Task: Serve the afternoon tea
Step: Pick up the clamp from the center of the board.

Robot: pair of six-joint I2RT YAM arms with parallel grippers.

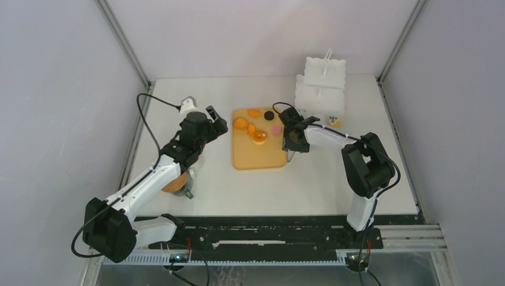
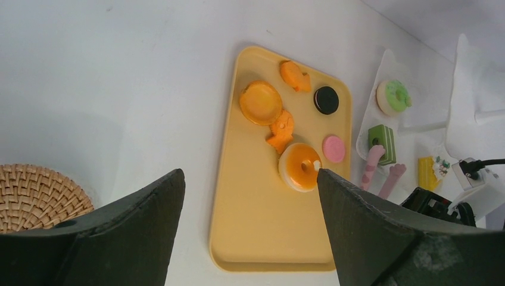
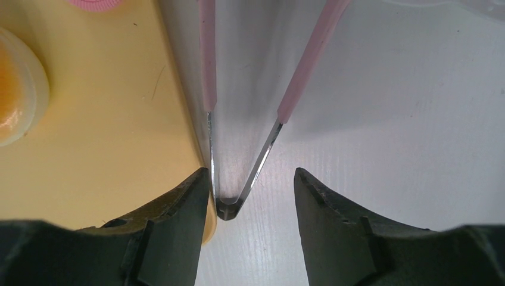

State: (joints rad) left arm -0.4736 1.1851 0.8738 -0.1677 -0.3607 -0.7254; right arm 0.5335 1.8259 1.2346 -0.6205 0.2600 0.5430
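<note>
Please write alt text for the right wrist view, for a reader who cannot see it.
The right gripper, jaws open, stands around the bent metal end of pink tongs lying on the white table. Beside them is a yellow tray with an orange-iced doughnut at the picture's edge.

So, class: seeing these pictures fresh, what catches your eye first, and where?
The yellow tray in the middle of the table, carrying orange pastries, a black round and a pink round, draws the eye first. At its right edge the open right gripper straddles the pink tongs; the white tiered stand rises just beyond.
</note>
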